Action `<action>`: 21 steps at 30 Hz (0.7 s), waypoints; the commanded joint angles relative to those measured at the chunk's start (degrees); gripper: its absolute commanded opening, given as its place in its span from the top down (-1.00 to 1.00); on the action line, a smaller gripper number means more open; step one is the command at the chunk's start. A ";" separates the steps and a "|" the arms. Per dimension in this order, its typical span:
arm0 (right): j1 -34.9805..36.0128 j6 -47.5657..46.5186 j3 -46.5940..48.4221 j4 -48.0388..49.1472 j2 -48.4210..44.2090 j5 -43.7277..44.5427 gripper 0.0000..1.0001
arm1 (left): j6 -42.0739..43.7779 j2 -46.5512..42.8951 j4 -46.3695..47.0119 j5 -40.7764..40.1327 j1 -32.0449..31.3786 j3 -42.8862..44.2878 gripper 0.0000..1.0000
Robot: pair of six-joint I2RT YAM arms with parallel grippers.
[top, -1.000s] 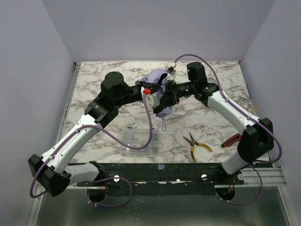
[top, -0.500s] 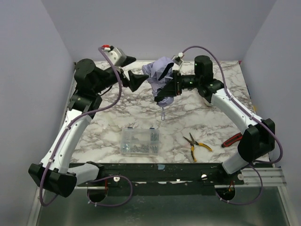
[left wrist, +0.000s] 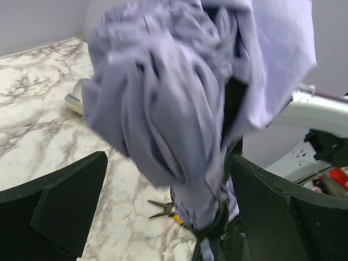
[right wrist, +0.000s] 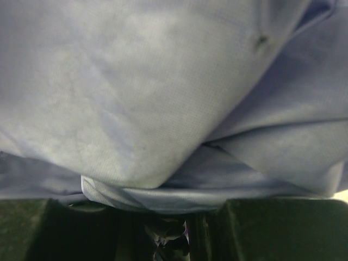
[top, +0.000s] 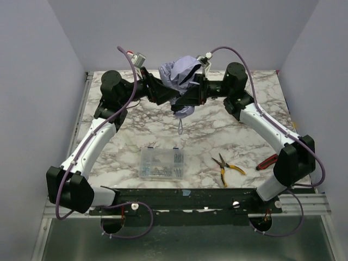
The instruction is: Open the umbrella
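The umbrella (top: 179, 76) is a crumpled lilac bundle held up in the air over the back of the marble table (top: 125, 136), its strap loop (top: 180, 128) dangling below. My right gripper (top: 193, 95) is shut on its lower end from the right. In the right wrist view the lilac canopy (right wrist: 163, 92) fills the frame above my gripper (right wrist: 163, 234). My left gripper (top: 156, 90) stands open at the bundle's left side. In the left wrist view the umbrella (left wrist: 163, 114) hangs between the wide-spread black fingers (left wrist: 60, 212), nearer the right one, and my gripper (left wrist: 168, 217) is not closed on it.
A clear plastic box of screws (top: 161, 163) lies on the table's near middle. Yellow-handled pliers (top: 225, 168) and a red-handled tool (top: 267, 161) lie at the near right. The pliers (left wrist: 163, 209) also show under the umbrella in the left wrist view. Walls enclose three sides.
My left gripper let go of the umbrella, swung away to the back left and opened, then came back beside it with jaws wide. The right gripper lifted the umbrella and carried it slightly left.
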 commanded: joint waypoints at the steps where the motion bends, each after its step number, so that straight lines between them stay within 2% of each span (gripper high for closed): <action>1: 3.10 -5.17 2.56 -1.65 0.45 -2.97 0.99 | -15.19 2.70 15.10 2.09 -1.16 1.73 -0.97; 4: 4.12 -7.90 2.84 -4.31 0.15 -2.95 0.99 | -17.97 4.92 18.15 2.75 -2.39 2.54 -0.92; 5: 4.22 -8.45 3.01 -4.68 0.07 -2.73 0.98 | -18.38 5.53 17.95 3.20 -2.67 3.19 -0.75; 7: 4.22 -9.14 3.47 -5.45 -0.10 -2.08 0.92 | -21.13 6.62 19.15 3.73 -2.85 3.27 0.12; 8: 4.18 -9.90 3.79 -6.28 -0.21 -2.01 0.87 | -22.71 6.98 20.46 3.61 -2.56 2.77 0.45; 9: 4.12 -10.76 4.14 -7.43 -0.38 -1.65 0.79 | -23.98 7.21 20.65 3.53 -2.14 2.53 0.71; 10: 3.72 -10.29 4.19 -7.89 -0.62 -1.05 0.70 | -24.64 7.32 20.54 3.71 -1.56 2.31 0.85; 11: 3.03 -9.00 4.07 -7.68 -0.81 -0.30 0.49 | -25.17 7.24 20.56 3.96 -0.82 2.17 1.00; 14: -0.44 -4.95 4.33 -7.32 -0.90 -0.12 -0.28 | -29.38 6.81 21.78 4.18 2.34 1.25 1.00; 16: -3.46 -2.88 4.23 -7.45 -1.21 -0.24 -0.58 | -34.33 6.82 24.43 4.45 5.09 0.67 1.00; 19: -7.99 -2.44 2.63 -8.60 -2.48 -1.28 -0.66 | -39.69 7.72 27.10 8.40 8.58 1.73 1.00; 21: -9.01 -7.91 1.37 -12.95 -3.95 -1.57 -0.63 | -44.54 8.99 27.86 11.64 10.20 2.20 1.00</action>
